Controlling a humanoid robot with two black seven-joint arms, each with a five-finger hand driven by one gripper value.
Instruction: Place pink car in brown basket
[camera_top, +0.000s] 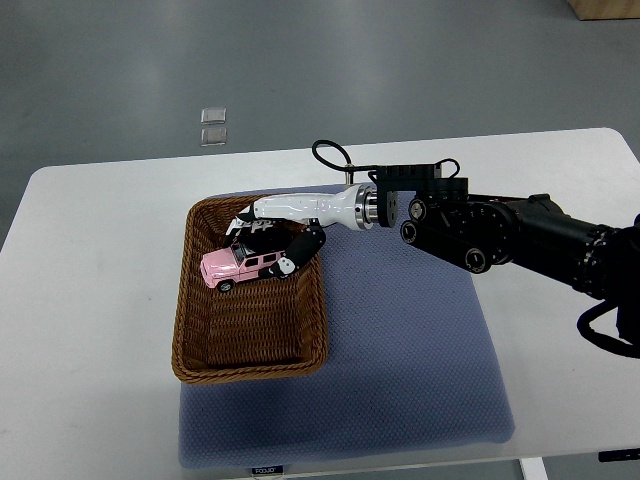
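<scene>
A pink toy car (238, 267) is inside the brown wicker basket (252, 355), in its far half. My right hand (268, 236) reaches in over the basket's far right rim from the right. Its white fingers (258, 212) lie over the car's top and the black-tipped thumb (297, 255) presses the car's rear end, so the hand is shut on the car. I cannot tell whether the car touches the basket floor. The left arm is out of view.
The basket stands on the left part of a blue-grey mat (410, 360) on a white table (90, 300). The right forearm (500, 235) stretches over the mat's far edge. Grey floor lies beyond the table.
</scene>
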